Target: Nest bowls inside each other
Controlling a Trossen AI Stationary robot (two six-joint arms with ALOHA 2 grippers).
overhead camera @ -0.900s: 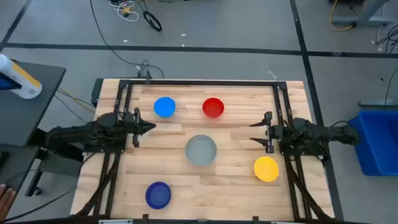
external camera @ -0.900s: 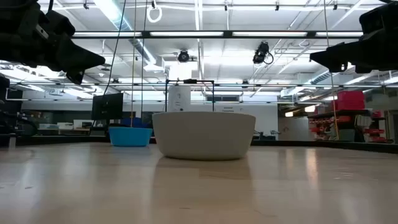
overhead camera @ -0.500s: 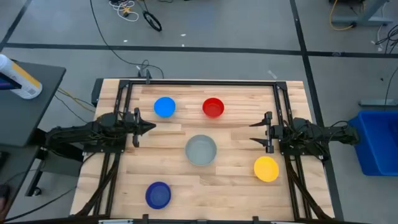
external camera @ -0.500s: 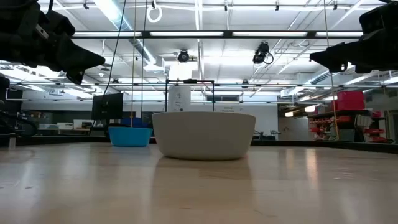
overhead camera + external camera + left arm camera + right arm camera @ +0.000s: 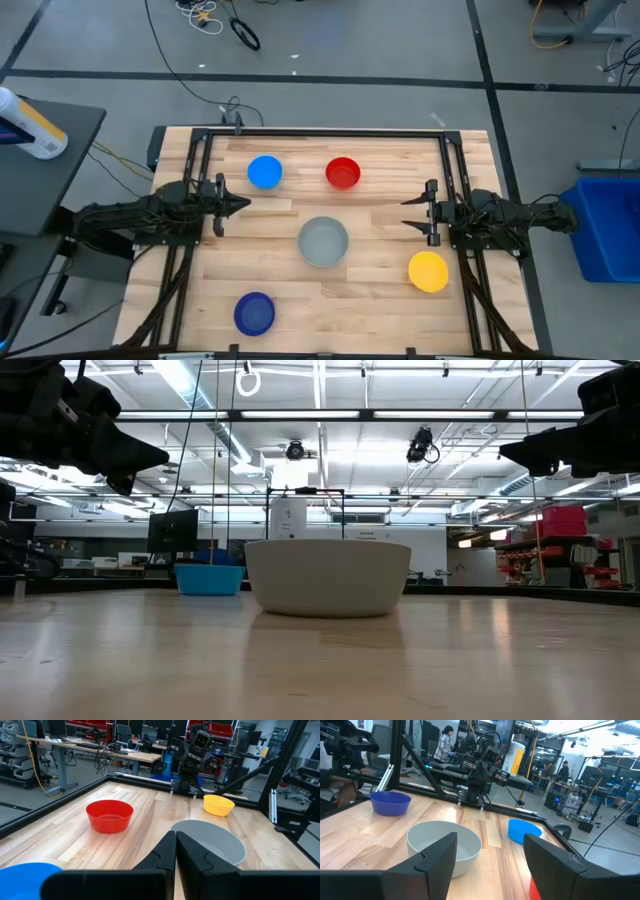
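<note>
Sitting apart are five round bowls (image 5: 324, 241); left gripper (image 5: 238, 204) closed empty, right gripper (image 5: 412, 211) open.

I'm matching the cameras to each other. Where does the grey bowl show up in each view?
High view: grey bowl, table centre.
Low view: centre, large.
Left wrist view: behind the shut left gripper.
Right wrist view: partly behind the open right gripper's left-hand finger.
Shared landmark: light blue bowl.

floor (image 5: 400, 50): grey, crossed by dark lines, cables lying beyond the table
table (image 5: 380, 300): light wood planks, black frame round it
bin (image 5: 608, 225): blue, right of the table
side table (image 5: 50, 170): dark, left of the table
ceiling (image 5: 330, 390): long strip lights
desks (image 5: 75, 752): beyond the table, cluttered
</note>
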